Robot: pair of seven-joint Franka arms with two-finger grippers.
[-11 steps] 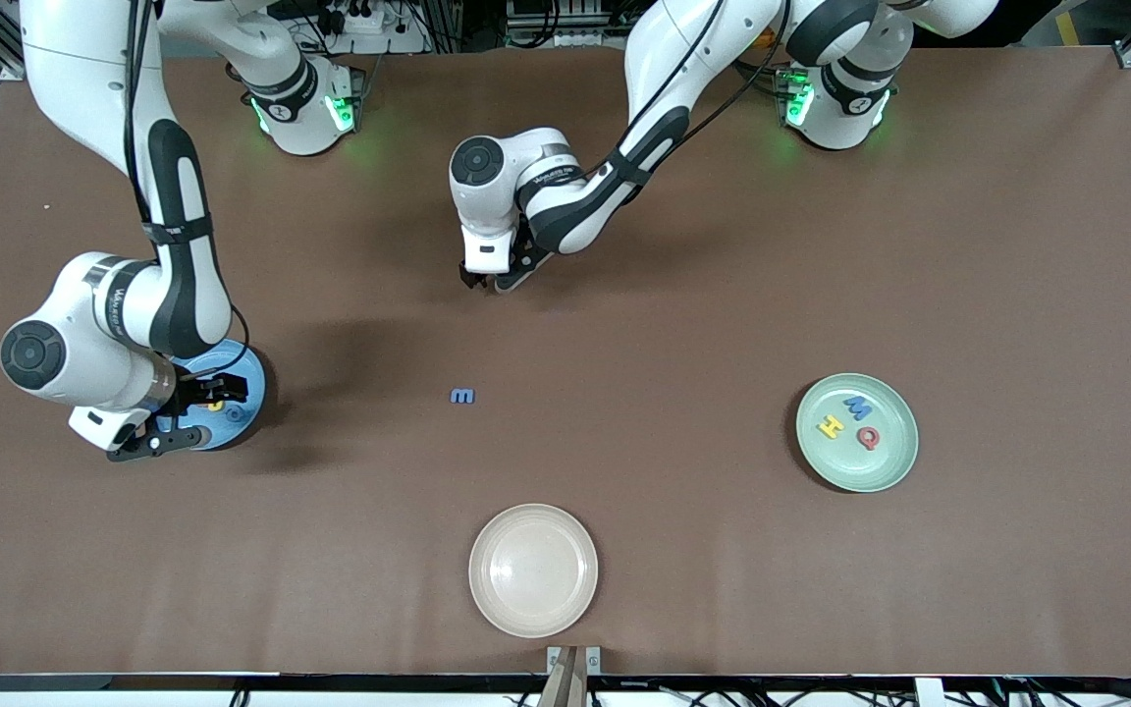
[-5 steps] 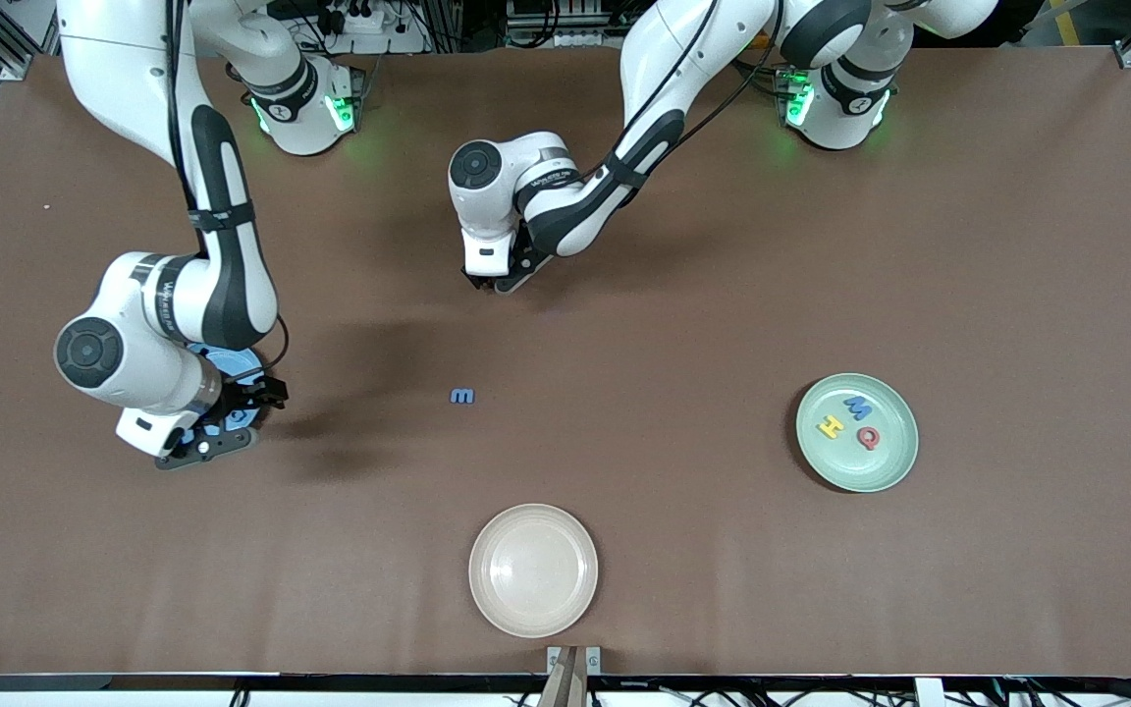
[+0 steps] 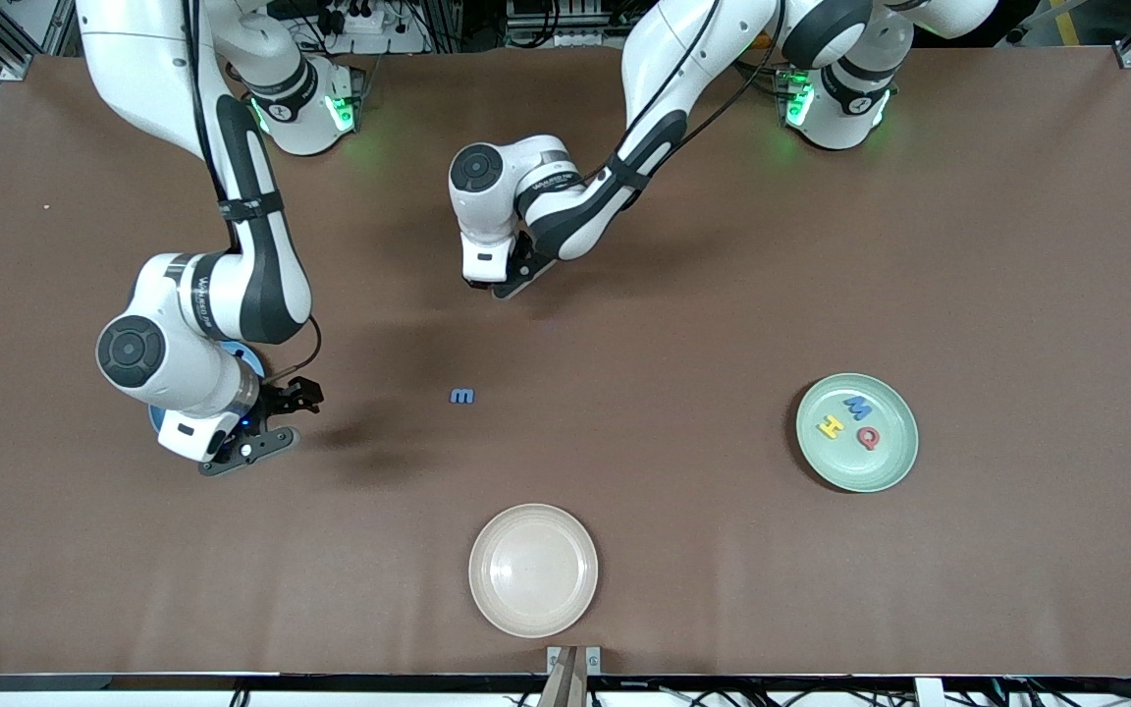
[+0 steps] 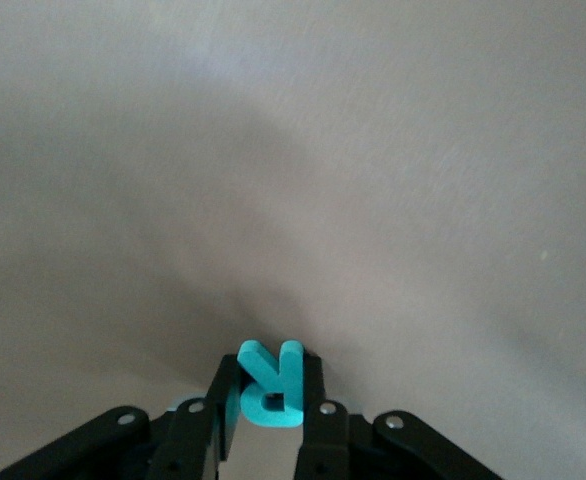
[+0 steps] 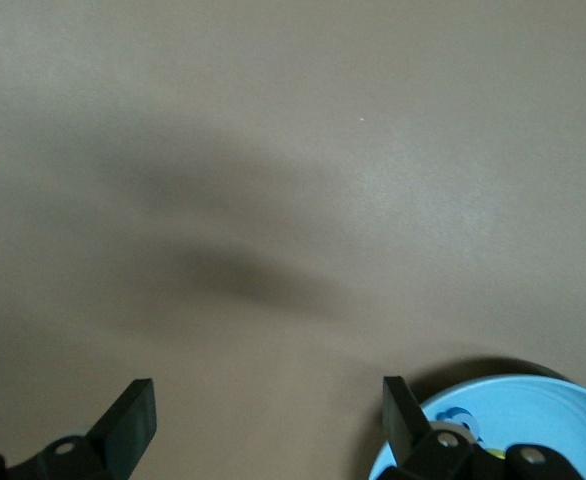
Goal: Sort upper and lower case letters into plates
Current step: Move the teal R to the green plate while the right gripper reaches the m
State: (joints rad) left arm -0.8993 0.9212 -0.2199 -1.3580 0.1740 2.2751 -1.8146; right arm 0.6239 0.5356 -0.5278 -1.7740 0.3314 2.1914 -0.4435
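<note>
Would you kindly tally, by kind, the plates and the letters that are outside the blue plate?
Round shallow plates: 3 (matte blue plate, mint green plate, cream-beige plate)
Small flat letters: 5 (blue M, yellow H, red Q, blue m, teal R in left claw)
Total: 8

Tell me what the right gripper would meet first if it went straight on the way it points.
Probably just the bare brown table. The open right gripper frames nothing else, and the matte blue round plate sits beside one finger, apparently off that line.
</note>
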